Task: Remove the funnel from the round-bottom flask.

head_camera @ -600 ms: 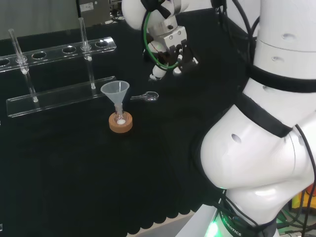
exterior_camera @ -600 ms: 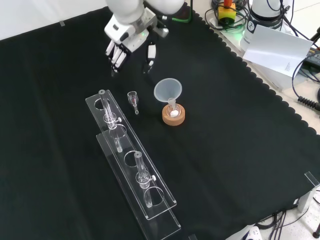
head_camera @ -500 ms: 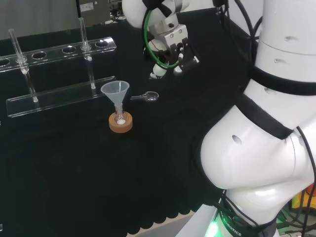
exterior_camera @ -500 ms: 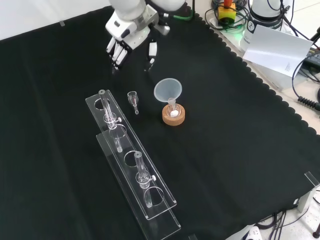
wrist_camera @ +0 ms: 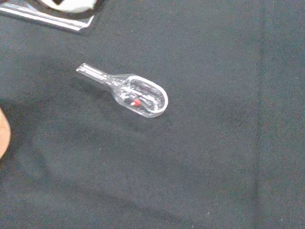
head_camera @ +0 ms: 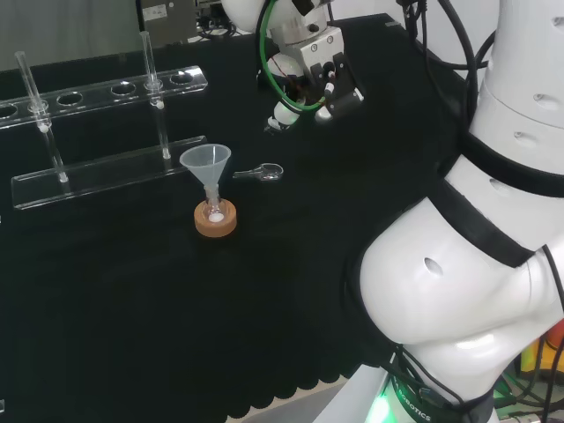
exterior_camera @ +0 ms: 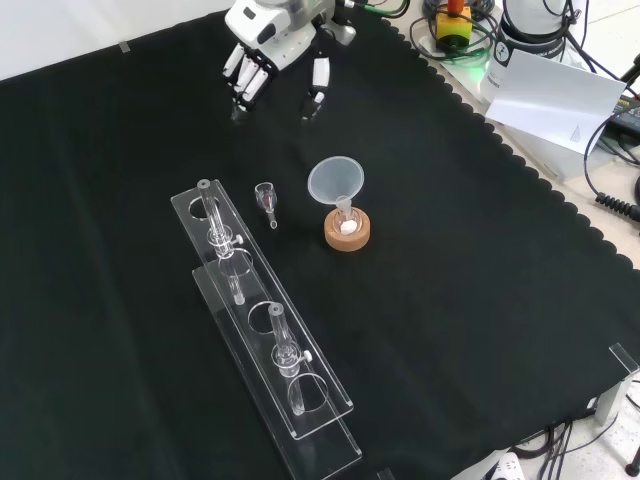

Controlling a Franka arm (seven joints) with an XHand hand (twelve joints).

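Your hand (exterior_camera: 277, 45) hangs with fingers spread, holding nothing, at eleven o'clock from the funnel (exterior_camera: 336, 182) in the front view; bare cloth (exterior_camera: 480, 300) lies between them.

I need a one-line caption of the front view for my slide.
Open robot hand hovers above the cloth, away from the funnel seated in the flask on its cork ring.

White arm links, black joint bands — green cable by the robot hand (head_camera: 319, 66).
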